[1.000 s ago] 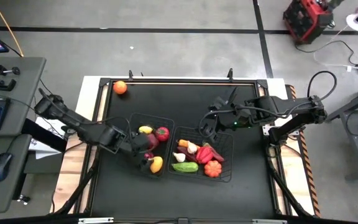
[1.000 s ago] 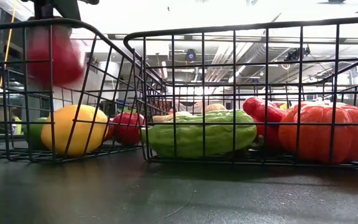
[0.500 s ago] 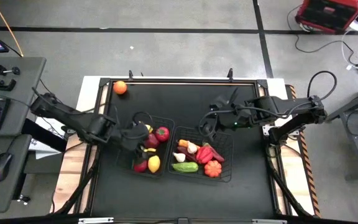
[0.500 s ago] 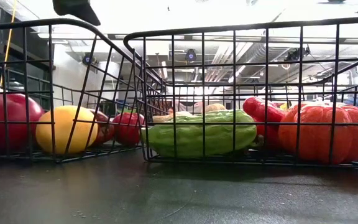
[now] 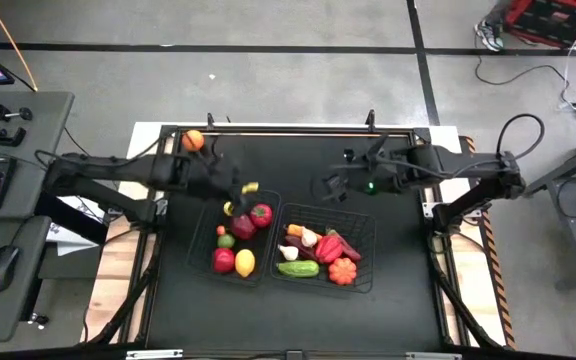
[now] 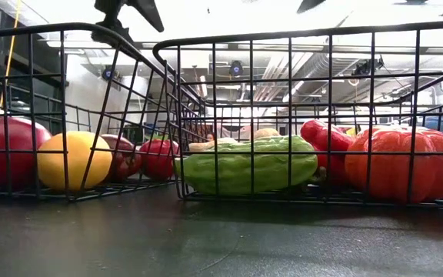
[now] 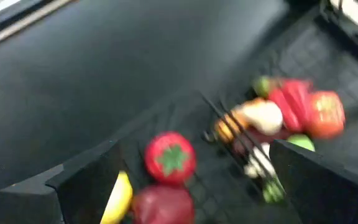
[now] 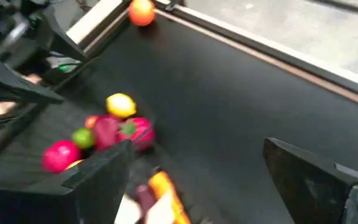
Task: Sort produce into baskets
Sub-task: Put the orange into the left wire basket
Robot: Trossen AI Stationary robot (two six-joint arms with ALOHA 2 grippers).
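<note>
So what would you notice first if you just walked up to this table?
Probably the two black wire baskets side by side in the middle of the dark table, piled with bright fruit and vegetables. Next, the lone orange at the table's far left corner, outside both baskets, with the left pincer open not far from it.

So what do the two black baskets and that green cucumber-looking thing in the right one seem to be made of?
The two black wire-mesh baskets look like thin metal wire with a matte black coating: open square grid, even dark rods. The green cucumber-shaped piece looks like moulded plastic or foam, not real produce: uniform colour, soft sheen, blunt smooth ends. That is a guess from its look alone.
</note>
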